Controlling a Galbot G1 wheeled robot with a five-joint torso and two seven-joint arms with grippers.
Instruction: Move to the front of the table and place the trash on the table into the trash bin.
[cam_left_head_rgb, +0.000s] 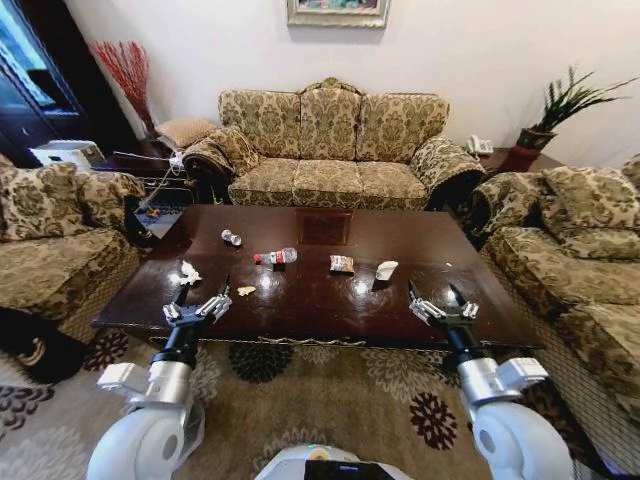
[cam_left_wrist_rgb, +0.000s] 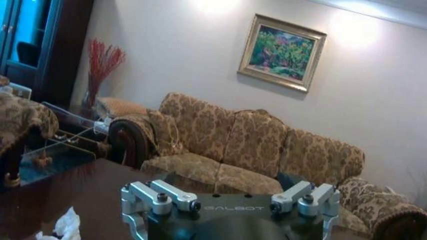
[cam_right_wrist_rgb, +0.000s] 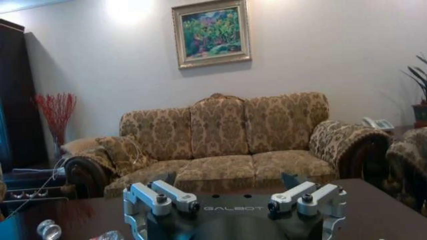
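With both the left gripper (cam_left_head_rgb: 204, 300) and right gripper (cam_left_head_rgb: 437, 301) spread-fingered above the dark-brown glossy wooden table (cam_left_head_rgb: 310, 300), the crumpled white paper (cam_left_head_rgb: 188, 272) seemed the nearest, easiest first pick for the left.

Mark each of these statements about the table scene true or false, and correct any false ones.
1. Both grippers are open and empty. True: the left gripper and right gripper hover over the near edge of the table.
2. The plastic bottle stands upright. False: it lies on its side.
3. Crumpled white paper lies ahead of the left gripper. True.
4. The snack wrapper lies on the carpet. False: it is on the table, between the bottle and the white cup piece.
5. The right gripper holds the white cup piece. False: the piece lies on the table, apart from it.
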